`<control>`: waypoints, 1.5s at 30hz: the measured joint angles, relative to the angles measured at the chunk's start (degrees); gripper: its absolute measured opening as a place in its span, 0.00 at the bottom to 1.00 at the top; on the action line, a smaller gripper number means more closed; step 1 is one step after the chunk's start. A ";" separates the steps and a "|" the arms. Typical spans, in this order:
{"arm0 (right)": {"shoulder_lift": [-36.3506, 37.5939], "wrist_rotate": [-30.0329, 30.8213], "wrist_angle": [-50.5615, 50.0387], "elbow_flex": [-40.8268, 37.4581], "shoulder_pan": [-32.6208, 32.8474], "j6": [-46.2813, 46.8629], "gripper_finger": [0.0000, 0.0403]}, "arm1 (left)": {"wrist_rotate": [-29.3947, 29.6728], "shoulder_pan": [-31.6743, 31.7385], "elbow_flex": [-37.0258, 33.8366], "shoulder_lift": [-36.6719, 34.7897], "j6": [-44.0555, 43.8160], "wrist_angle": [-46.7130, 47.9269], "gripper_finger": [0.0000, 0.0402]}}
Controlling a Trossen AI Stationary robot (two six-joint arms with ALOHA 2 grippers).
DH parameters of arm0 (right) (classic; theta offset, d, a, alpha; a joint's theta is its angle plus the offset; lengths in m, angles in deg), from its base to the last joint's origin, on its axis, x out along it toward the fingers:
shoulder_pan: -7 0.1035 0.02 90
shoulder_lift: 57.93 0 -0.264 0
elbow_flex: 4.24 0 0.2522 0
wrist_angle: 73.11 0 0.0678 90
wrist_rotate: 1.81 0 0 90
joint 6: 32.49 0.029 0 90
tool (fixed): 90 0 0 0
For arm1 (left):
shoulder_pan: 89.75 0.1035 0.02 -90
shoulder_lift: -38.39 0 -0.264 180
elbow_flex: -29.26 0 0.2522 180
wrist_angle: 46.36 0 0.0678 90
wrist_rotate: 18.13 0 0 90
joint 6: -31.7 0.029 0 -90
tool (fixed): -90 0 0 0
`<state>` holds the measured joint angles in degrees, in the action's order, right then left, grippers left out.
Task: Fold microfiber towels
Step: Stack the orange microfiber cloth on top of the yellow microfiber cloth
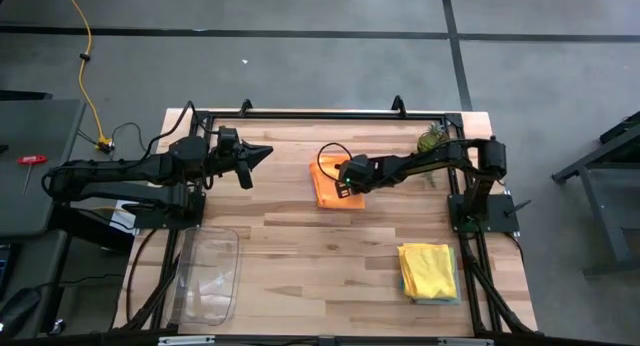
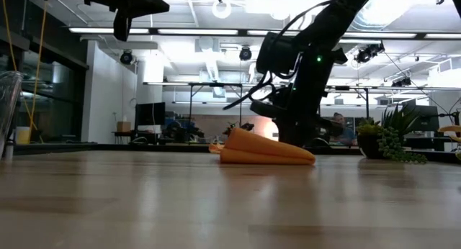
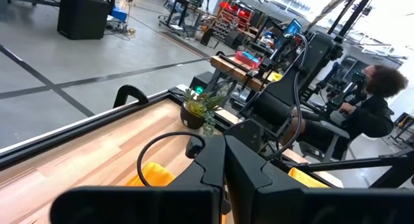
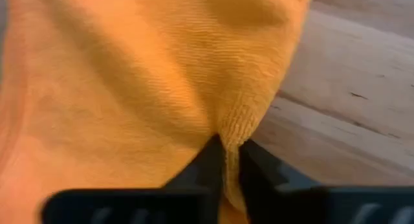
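My right hand (image 4: 226, 160) pinches the soft orange microfiber towel (image 1: 325, 183) at mid-tabletop (image 1: 300, 256), while my left hand (image 1: 258, 158) hovers closed.

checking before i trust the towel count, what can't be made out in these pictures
- High view: the stack under the yellow towel shows only a teal edge; its count is hidden.
- High view: the right end effector covers part of the orange towel.
- Low view: the stack is out of frame.

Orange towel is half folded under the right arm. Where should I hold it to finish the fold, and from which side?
Keep the hold the right end effector already has: shut on the hemmed edge of the orange towel, coming from above on its right side. That edge is lifted and bunched, so it is easier to pinch than the flat layers on the table.
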<state>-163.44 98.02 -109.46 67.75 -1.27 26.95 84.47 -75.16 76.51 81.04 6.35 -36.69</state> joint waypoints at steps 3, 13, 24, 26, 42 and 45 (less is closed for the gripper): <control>0.86 -2.27 -0.33 -0.02 -0.02 -1.26 0.03 | -0.25 0.00 0.00 0.00 0.00 0.00 0.00; 14.81 -6.95 -13.52 -0.18 5.81 -1.67 0.01 | -1.83 -0.02 0.00 0.00 0.02 0.47 0.00; 17.27 -2.00 -22.88 -1.30 15.77 14.34 0.00 | -1.81 -0.02 0.00 0.00 1.95 0.90 0.00; 17.03 -2.60 -21.50 -2.04 16.55 16.62 0.00 | -1.79 -0.02 0.00 0.00 1.94 0.90 0.00; 17.05 -9.67 -17.29 -2.46 18.54 20.10 0.00 | -1.70 -0.02 0.00 0.00 1.58 1.33 0.00; 17.05 -10.42 -16.58 -2.44 18.56 20.08 0.00 | -1.70 -0.02 0.00 0.00 1.79 1.33 0.00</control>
<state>-146.39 87.60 -126.04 65.30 17.29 47.03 82.77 -75.18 76.51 81.04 8.15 -35.36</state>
